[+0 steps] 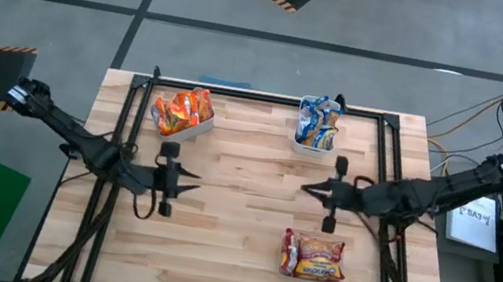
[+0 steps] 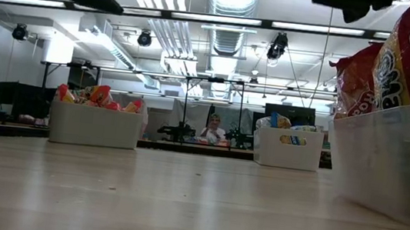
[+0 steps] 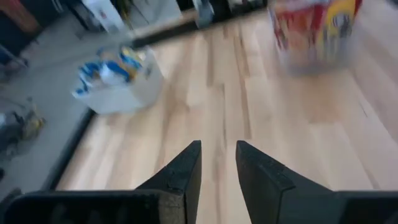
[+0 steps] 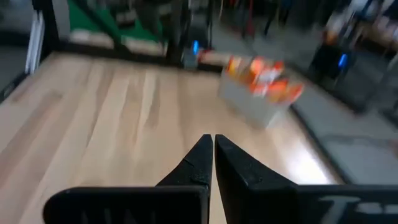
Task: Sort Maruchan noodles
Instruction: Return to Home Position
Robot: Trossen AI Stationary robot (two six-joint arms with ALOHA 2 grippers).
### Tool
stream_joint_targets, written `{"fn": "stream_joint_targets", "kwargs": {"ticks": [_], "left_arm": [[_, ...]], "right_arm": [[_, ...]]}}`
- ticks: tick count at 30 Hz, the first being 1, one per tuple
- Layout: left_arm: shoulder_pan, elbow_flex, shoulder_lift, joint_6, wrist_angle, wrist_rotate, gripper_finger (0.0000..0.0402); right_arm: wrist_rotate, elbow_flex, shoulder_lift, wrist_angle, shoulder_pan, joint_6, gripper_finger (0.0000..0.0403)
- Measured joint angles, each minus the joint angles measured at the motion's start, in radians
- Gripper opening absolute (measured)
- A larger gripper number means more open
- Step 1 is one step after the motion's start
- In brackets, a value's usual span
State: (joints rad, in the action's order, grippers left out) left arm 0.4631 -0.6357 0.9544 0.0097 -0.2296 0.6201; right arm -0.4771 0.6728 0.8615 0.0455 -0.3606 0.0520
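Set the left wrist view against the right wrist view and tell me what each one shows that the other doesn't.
Only the left wrist view: the blue packs, the red packs, and the left pincer, jaws slightly apart. Only the right wrist view: the orange packs and the right pincer, jaws shut. Both: the wooden table stretching ahead of a pincer that holds nothing.
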Motion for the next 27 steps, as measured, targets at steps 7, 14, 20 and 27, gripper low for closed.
{"fn": "stream_joint_targets", "kwargs": {"ticks": [7,14,20,27], "left_arm": [[-0.155,0.282,-0.188,0.222,0.586,-0.053,0.0067],[-0.429,0.413,-0.328,0.216,0.654,-0.229,0.0042],[-0.565,0.416,-0.448,0.154,0.448,-0.409,0.0038],[-0.574,0.424,-0.577,0.123,0.3,-0.424,0.0038]], "right_arm": [[0.195,-0.235,-0.166,-0.395,0.156,0.168,0.0009],[0.419,-0.359,-0.307,-0.415,0.398,0.085,0.0009],[0.478,-0.477,-0.457,-0.408,0.449,0.065,0.0009],[0.478,-0.557,-0.637,-0.349,0.448,0.079,0.0009]]}}
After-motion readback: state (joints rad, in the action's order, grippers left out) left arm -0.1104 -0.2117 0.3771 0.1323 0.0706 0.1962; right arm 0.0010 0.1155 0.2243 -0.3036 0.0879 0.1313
